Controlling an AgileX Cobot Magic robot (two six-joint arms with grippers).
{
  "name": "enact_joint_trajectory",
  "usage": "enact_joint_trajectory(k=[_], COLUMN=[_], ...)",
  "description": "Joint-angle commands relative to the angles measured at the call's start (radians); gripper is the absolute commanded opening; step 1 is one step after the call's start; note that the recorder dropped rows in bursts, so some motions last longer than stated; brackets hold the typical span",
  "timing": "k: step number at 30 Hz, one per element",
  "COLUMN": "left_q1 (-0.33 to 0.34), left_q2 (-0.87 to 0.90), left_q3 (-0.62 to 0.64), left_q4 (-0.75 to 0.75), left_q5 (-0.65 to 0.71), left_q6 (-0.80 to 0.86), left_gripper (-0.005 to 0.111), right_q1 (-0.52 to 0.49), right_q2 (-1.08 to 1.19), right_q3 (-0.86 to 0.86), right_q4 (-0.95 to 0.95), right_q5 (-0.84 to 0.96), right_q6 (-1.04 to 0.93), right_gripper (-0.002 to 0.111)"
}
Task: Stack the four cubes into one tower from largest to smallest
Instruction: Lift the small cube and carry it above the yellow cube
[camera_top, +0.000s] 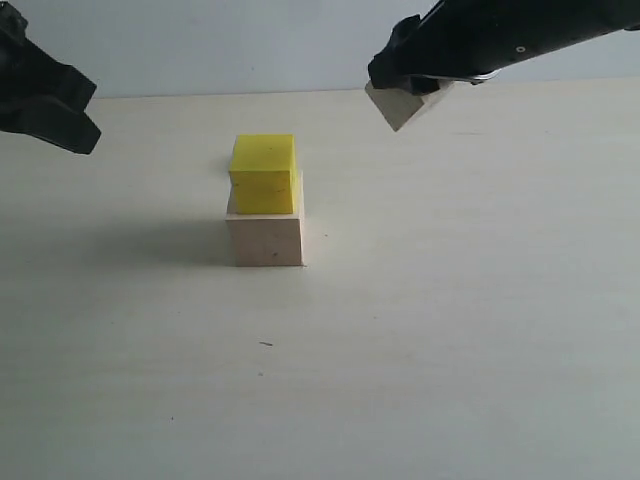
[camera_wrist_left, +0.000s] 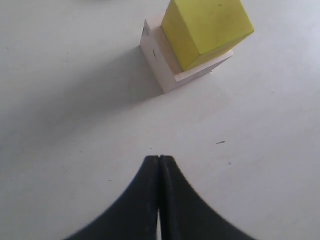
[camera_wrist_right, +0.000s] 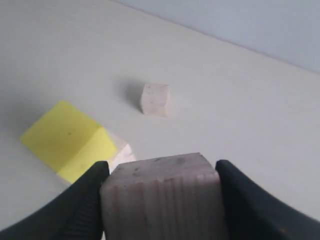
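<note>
The tower (camera_top: 264, 205) stands two high near the middle of the table (camera_top: 450, 350): the yellow cube (camera_top: 263, 173) sits on the big cube (camera_top: 265, 240), a little askew on it. The third cube (camera_top: 402, 104) is in the air, to the right of the tower and above its top, pinched between the wide-set jaws of the right hand (camera_wrist_right: 161, 172). The smallest cube (camera_wrist_right: 156, 99) lies alone on the table, apart from the tower. I judge two placements are left. The left hand (camera_wrist_left: 159, 165) hangs pressed shut and empty, off to the left; nothing blocks the yellow top.
</note>
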Motion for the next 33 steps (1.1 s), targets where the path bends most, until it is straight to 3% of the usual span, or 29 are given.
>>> enact_joint_trajectory(k=[1, 3, 9, 13, 21, 28, 33], left_q1=[0.001, 0.001, 0.001, 0.001, 0.001, 0.001, 0.001], left_q2=[0.000, 0.000, 0.000, 0.000, -0.008, -0.008, -0.008], left_q3=[0.005, 0.005, 0.005, 0.005, 0.005, 0.005, 0.005], left_q4=[-0.016, -0.016, -0.022, -0.024, -0.024, -0.024, -0.038], left_q5=[-0.019, -0.019, -0.015, -0.015, -0.005, 0.001, 0.003], left_q6=[0.004, 0.004, 0.004, 0.004, 0.001, 0.001, 0.001], left_gripper=[0.000, 0.000, 0.000, 0.000, 0.000, 0.000, 0.000], right_q1=[-0.001, 0.010, 0.092, 0.146, 0.250, 0.317, 0.317], right_q2=[-0.015, -0.015, 0.054, 0.155, 0.360, 0.524, 0.566], right_q3=[-0.111, -0.196, -0.479, -0.651, -0.868, -1.051, -1.058], right_q4=[0.008, -0.044, -0.448, -0.477, -0.555, -0.645, -0.683], right_q5=[0.223, 0.275, 0.439, 0.595, 0.743, 0.768, 0.768], right_q6=[0.117, 0.238, 0.685, 0.762, 0.947, 1.083, 1.198], right_gripper=[0.000, 0.000, 0.000, 0.000, 0.000, 0.000, 0.000])
